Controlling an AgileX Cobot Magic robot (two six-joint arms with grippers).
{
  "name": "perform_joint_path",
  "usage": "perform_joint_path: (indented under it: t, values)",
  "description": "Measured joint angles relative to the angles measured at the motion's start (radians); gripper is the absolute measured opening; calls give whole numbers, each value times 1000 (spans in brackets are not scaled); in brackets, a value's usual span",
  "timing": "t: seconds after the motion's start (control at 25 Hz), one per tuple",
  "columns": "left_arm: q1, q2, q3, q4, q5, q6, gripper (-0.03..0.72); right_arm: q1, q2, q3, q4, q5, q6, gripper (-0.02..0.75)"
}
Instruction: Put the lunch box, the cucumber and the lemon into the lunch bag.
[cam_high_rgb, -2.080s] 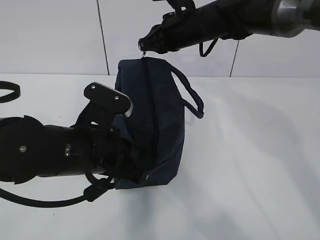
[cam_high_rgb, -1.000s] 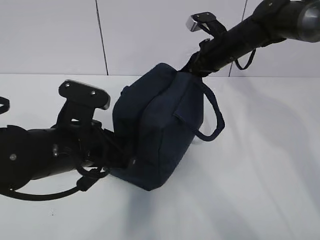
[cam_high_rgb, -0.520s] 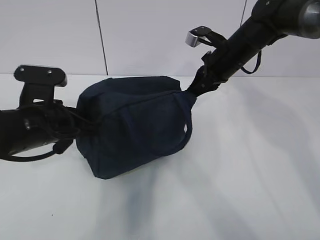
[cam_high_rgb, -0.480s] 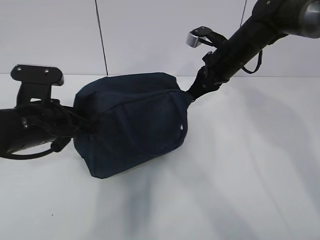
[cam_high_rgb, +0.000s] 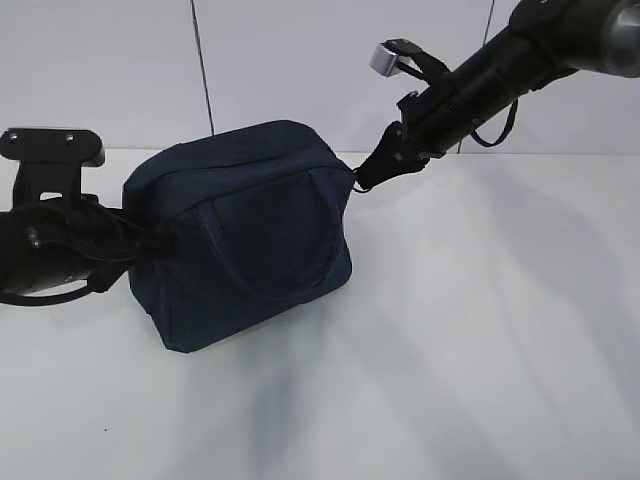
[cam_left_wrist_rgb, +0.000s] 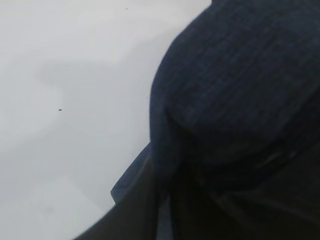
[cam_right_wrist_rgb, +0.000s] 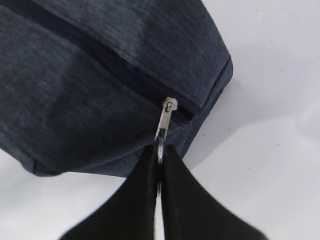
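No writing or logo could be read on the lunch bag (cam_high_rgb: 240, 235). It sat toward the table's (cam_high_rgb: 480, 350) left side, its long axis running left to right, a looped handle (cam_high_rgb: 262, 232) lying flat on its near face. The right gripper (cam_right_wrist_rgb: 159, 159) was pinched on the zipper's ring pull (cam_right_wrist_rgb: 160, 148) at the bag's right end. The left gripper's fingers were closed on the bag's left end.

A bare robot test bench, lab-like: a plain white worktop (cam_high_rgb: 480, 330) against a white panelled wall (cam_high_rgb: 300, 70) with dark seams, and two black robot arms reaching in, with no household furnishings.
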Motion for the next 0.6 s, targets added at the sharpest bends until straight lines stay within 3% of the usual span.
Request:
perform_joint_path:
  t: [0.6]
  values:
    - [2,0,0,0,22,0,11,0,116,0,87,-116,-77,20]
